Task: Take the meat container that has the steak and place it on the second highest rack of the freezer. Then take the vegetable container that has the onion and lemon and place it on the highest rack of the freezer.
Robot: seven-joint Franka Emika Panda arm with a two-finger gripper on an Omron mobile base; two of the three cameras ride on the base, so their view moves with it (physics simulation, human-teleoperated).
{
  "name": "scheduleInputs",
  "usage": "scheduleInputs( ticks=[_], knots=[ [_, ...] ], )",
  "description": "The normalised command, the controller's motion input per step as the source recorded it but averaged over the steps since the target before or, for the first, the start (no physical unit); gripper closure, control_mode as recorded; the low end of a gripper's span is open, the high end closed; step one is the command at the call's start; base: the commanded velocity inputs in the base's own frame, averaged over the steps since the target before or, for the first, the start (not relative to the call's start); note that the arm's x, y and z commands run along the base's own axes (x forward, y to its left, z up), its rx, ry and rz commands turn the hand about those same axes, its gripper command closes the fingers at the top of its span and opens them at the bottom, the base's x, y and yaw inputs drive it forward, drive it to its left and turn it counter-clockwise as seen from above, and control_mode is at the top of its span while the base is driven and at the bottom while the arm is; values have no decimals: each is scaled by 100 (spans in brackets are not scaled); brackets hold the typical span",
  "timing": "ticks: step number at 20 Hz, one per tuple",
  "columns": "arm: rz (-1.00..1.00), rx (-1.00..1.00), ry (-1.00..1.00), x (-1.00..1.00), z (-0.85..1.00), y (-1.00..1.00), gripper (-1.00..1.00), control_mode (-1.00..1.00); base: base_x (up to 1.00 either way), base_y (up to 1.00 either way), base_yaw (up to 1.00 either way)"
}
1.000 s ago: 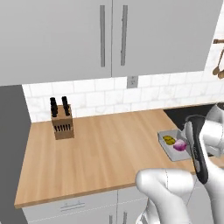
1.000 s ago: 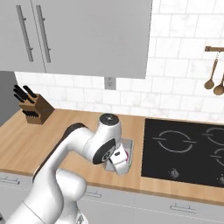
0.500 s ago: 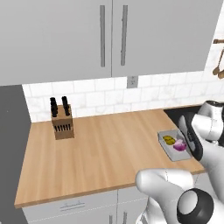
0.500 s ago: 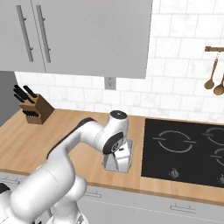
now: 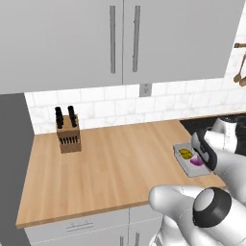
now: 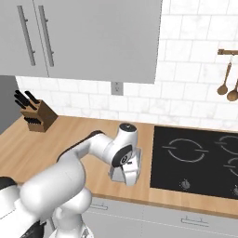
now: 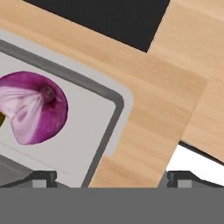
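The grey vegetable container (image 5: 188, 166) sits on the wooden counter beside the cooktop, holding the yellow lemon (image 5: 184, 153) and the purple onion (image 5: 197, 161). My gripper (image 6: 129, 171) hangs low over its end nearest the counter's front edge. In the hand view the onion (image 7: 35, 107) lies at the left inside the container (image 7: 87, 135). The gripper (image 7: 111, 178) is open, its two fingertips (image 7: 43, 177) wide apart on either side of the container's corner rim and touching nothing. The steak, its container and the freezer shelves are out of view.
The black cooktop (image 6: 195, 160) lies right of the container. A knife block (image 5: 67, 132) stands at the counter's back left. Wall cabinets (image 5: 120, 38) hang overhead and wooden spoons (image 6: 228, 81) hang on the right wall. A tall grey panel (image 5: 12, 158) borders the counter's left end.
My hand has swung round and dropped lower over the vegetable container, now covering most of it in the right base view. The container and its contents have not moved.
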Motion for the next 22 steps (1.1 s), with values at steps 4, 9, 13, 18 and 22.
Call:
scheduleInputs(
  ticks=[4,9,13,18,22],
  knots=[
    [0,0,3,0,-26,0,-100,-100,0,0,0],
    [0,0,2,8,-21,0,-100,-100,0,0,0],
    [0,0,2,13,-19,0,-100,-100,0,0,0],
    [0,0,4,30,-13,0,-100,-100,0,0,0],
    [0,0,5,28,-12,0,-100,-100,0,0,0]
  ],
)
